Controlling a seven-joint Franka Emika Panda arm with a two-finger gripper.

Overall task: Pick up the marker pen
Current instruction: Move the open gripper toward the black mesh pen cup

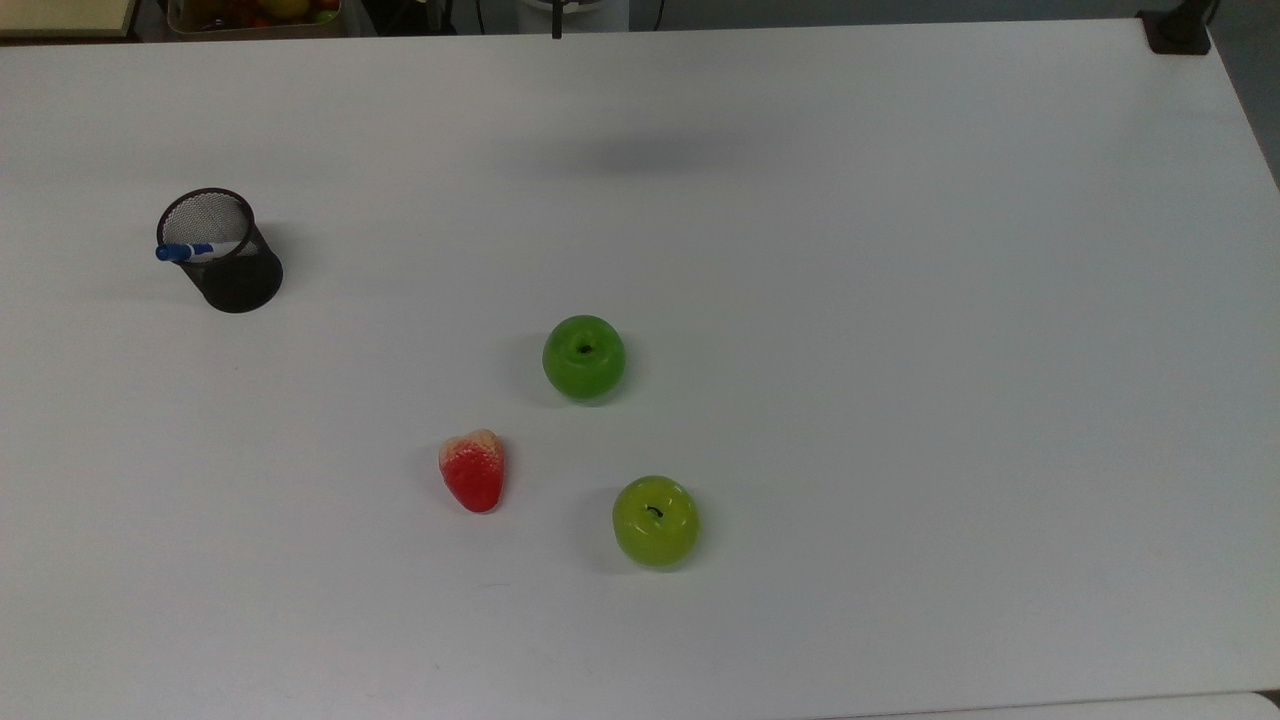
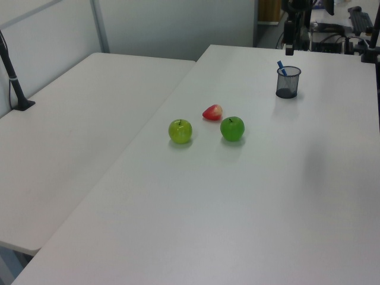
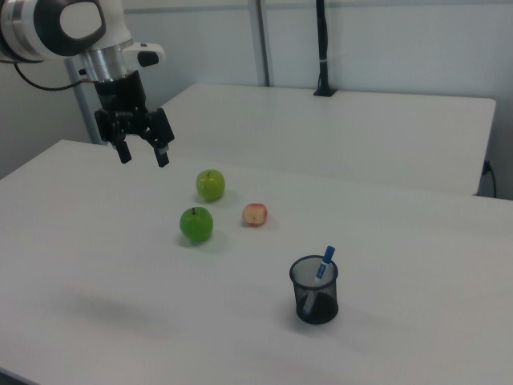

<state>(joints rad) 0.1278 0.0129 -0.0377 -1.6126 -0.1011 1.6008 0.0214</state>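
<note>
Your gripper point(image 3: 142, 148) hangs wide open and empty, high above the table point(image 1: 900, 300), well apart from the marker pen point(image 1: 190, 250). The pen leans in the black mesh cup point(image 1: 235, 275) near the table's corner on the top view's left. Grab it off-centre or snag the rim and the light cup could tip.

Non-task items: cup, two apples, strawberry on white table point(image 1: 900, 300).
Black mesh cup point(image 1: 228, 262) upright near the top view's left edge, well apart from the fruit. Dark green apple point(image 1: 584, 356) mid-table, stem up. Yellow-green apple point(image 1: 656, 521) near it, lower in the top view. Strawberry point(image 1: 474, 470) lies on its side, at the top view's left of both apples. Second white table point(image 2: 71, 136) alongside.
</note>
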